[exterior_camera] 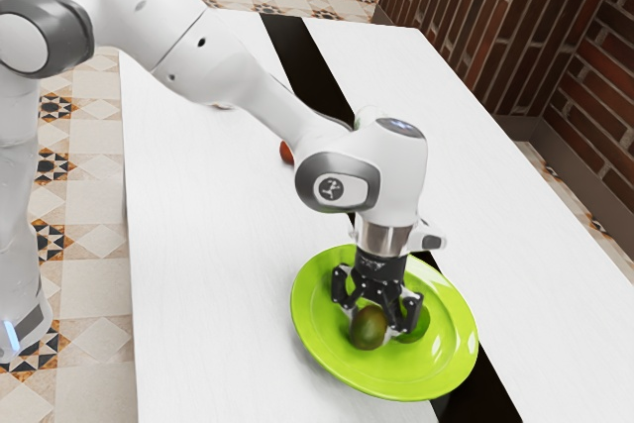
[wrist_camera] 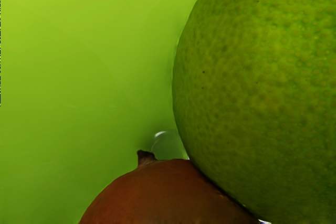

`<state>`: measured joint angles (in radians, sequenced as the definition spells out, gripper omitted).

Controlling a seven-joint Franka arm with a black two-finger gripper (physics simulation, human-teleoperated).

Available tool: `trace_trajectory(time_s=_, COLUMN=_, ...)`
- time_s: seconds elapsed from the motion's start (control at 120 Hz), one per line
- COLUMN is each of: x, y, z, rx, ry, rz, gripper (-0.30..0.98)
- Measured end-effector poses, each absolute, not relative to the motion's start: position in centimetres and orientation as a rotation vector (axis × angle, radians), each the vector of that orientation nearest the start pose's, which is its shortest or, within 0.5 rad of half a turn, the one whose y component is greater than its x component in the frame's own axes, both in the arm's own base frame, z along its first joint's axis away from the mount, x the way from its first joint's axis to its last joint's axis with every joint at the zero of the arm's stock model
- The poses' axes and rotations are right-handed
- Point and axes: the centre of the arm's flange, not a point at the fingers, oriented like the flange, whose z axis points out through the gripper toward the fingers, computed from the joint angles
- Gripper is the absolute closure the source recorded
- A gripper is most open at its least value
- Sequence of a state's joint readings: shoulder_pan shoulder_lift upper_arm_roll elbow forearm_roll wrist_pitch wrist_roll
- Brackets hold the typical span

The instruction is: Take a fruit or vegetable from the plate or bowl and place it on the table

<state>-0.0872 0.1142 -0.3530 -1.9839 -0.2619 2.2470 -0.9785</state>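
Clock: read in the exterior view, with twelve at its top
My gripper (exterior_camera: 375,323): low over the green plate (exterior_camera: 454,340), pointing down near its middle; I cannot tell whether I am clamped on the brown fruit (exterior_camera: 368,329) or standing apart around it
Brown fruit: right at my gripper's tip, toward six o'clock, inside the plate's rim; brown with a green tinge, and my wrist view shows a short dark stem on it; whether its underside rests on the plate I cannot tell
Green fruit (exterior_camera: 420,326): at three o'clock from the brown fruit and just beside it, partly behind my gripper; its skin is finely speckled in my wrist view, where the two outlines meet
Green plate: round, wide-rimmed and glossy, on the table (exterior_camera: 208,274), lying partly over the black stripe (exterior_camera: 287,42)
My arm (exterior_camera: 238,66): reaching in from ten o'clock
Red thing (exterior_camera: 286,153): at eleven o'clock from the plate, well apart from it, partly hidden by my arm; too little shows to name it
Table: white, with the black stripe running from eleven toward five o'clock
Brick wall (exterior_camera: 475,27): beyond the table, toward one o'clock
Tiled floor (exterior_camera: 84,274): beside the table, toward nine o'clock
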Motion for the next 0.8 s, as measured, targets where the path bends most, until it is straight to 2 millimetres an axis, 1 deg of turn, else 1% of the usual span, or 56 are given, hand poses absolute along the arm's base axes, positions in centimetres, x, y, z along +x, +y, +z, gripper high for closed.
trace_trajectory(time_s=0.108, x=53.7, y=-25.5, z=43.0, rx=-3.222, ry=-1.185, rz=0.079, gripper=0.39)
trace_trajectory(time_s=0.15, x=53.6, y=-25.4, z=43.5, rx=-3.224, ry=-1.195, rz=0.062, gripper=0.39)
trace_trajectory(time_s=0.183, x=53.4, y=-25.5, z=44.5, rx=-3.23, ry=-1.2, rz=0.034, gripper=0.4)
trace_trajectory(time_s=0.25, x=52.4, y=-25.7, z=47.5, rx=-3.25, ry=-1.203, rz=-0.046, gripper=0.39)
trace_trajectory(time_s=0.333, x=50.0, y=-25.2, z=50.5, rx=-3.248, ry=-1.221, rz=-0.139, gripper=0.4)
trace_trajectory(time_s=0.375, x=49.1, y=-24.3, z=51.5, rx=-3.232, ry=-1.254, rz=-0.176, gripper=0.4)
trace_trajectory(time_s=0.417, x=49.0, y=-21.7, z=52.1, rx=-3.189, ry=-1.338, rz=-0.217, gripper=0.39)
trace_trajectory(time_s=0.45, x=49.4, y=-18.9, z=52.5, rx=-3.143, ry=-1.425, rz=-0.246, gripper=0.39)
trace_trajectory(time_s=0.492, x=49.8, y=-15.1, z=53.6, rx=-3.079, ry=-1.538, rz=-0.294, gripper=0.4)
trace_trajectory(time_s=0.542, x=50.2, y=-11.0, z=54.6, rx=-3.006, ry=-1.652, rz=-0.337, gripper=0.4)
trace_trajectory(time_s=0.625, x=50.6, y=-5.1, z=55.4, rx=-2.892, ry=-1.808, rz=-0.377, gripper=0.39)
trace_trajectory(time_s=0.692, x=50.8, y=-1.0, z=55.5, rx=-2.814, ry=-1.903, rz=-0.389, gripper=0.4)
trace_trajectory(time_s=0.767, x=50.8, y=2.4, z=55.3, rx=-2.755, ry=-1.97, rz=-0.388, gripper=0.41)
trace_trajectory(time_s=0.8, x=50.8, y=3.3, z=55.3, rx=-2.745, ry=-1.983, rz=-0.386, gripper=0.33)
